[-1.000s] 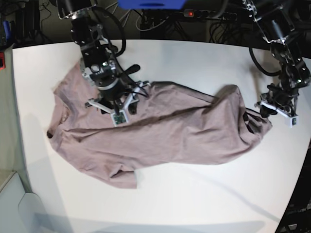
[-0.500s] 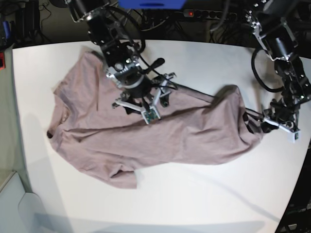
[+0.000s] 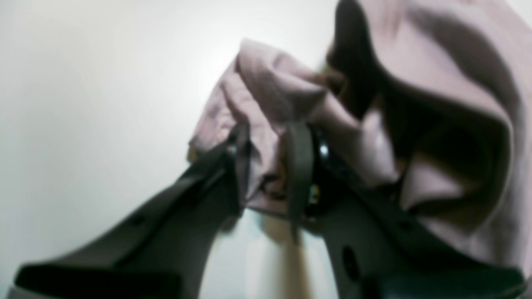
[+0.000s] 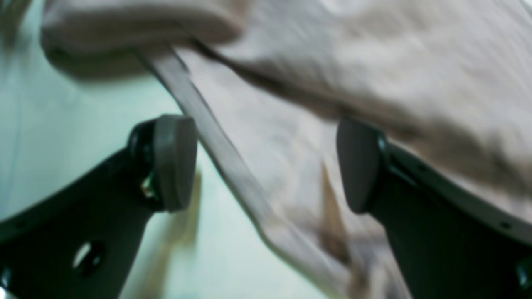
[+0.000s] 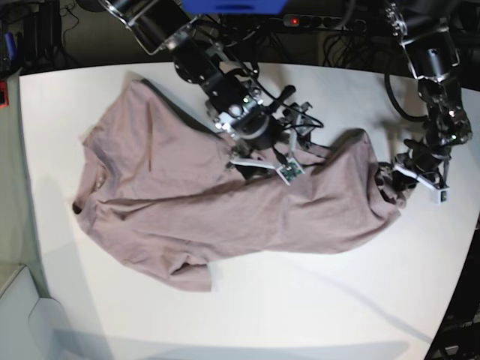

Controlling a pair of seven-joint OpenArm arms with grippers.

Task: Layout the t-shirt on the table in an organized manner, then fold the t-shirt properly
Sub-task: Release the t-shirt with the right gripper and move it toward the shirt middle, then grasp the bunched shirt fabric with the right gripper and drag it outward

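Across the matte white table (image 5: 315, 300), left to right: the dusty mauve-pink cotton t-shirt (image 5: 225, 202) lies crumpled, collar at nine o'clock, hem at three o'clock. The right gripper (image 5: 271, 159), now spread wide and empty, has travelled from the shoulder toward centre. The left gripper (image 3: 270, 166) stays clenched on the hem bunch. Judged: layout unfinished. No legible writing shows.

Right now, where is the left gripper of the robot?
In the base view the left gripper is at the table's right side, pinching the bunched right end of the t-shirt; the right gripper hangs open over the shirt's middle.
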